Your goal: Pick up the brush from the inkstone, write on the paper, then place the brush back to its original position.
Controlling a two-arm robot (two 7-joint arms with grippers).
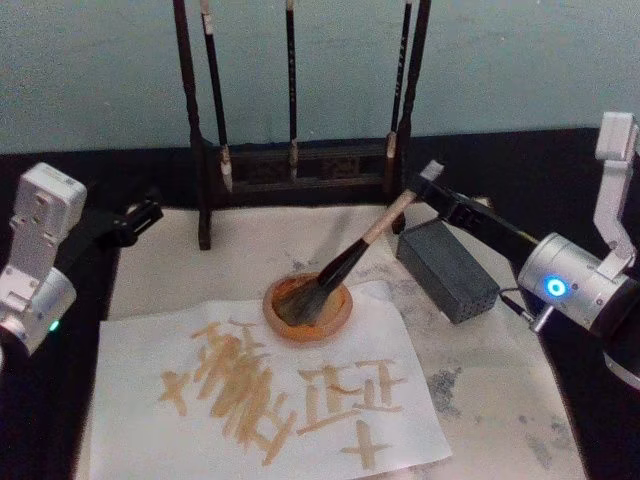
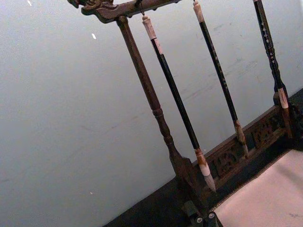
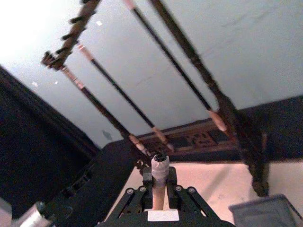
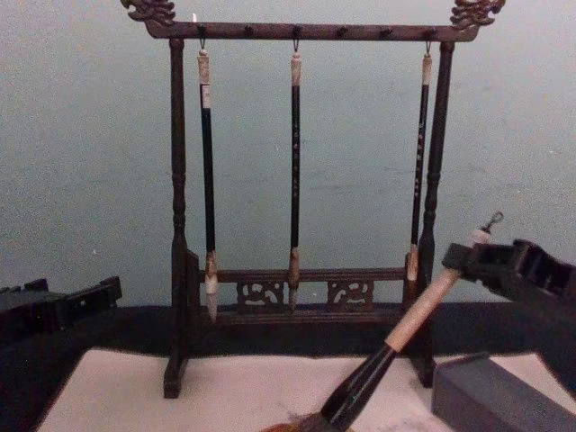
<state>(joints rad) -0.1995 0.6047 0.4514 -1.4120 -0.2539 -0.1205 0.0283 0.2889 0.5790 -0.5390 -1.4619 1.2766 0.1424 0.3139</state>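
The brush [image 1: 372, 233] leans steeply, its bushy bristles resting in a small orange-brown dish [image 1: 272, 312] in the middle of the table. My right gripper [image 1: 419, 191] is shut on the pale handle near its top end; the handle [image 3: 159, 177] shows clamped between the fingers, and the brush [image 4: 409, 322] slants down from my right gripper [image 4: 465, 261]. The dark grey inkstone [image 1: 450, 272] lies just right of the dish with nothing on it. The paper [image 1: 150, 430], white with orange strokes, lies in front of the dish. My left gripper [image 1: 140, 217] is parked at the left, open.
A dark wooden brush rack [image 1: 300, 168] with three slim black brushes hanging from it stands at the back, close behind my right gripper. A beige mat [image 1: 500, 390] lies under the paper, dish and inkstone. The black table edge runs along both sides.
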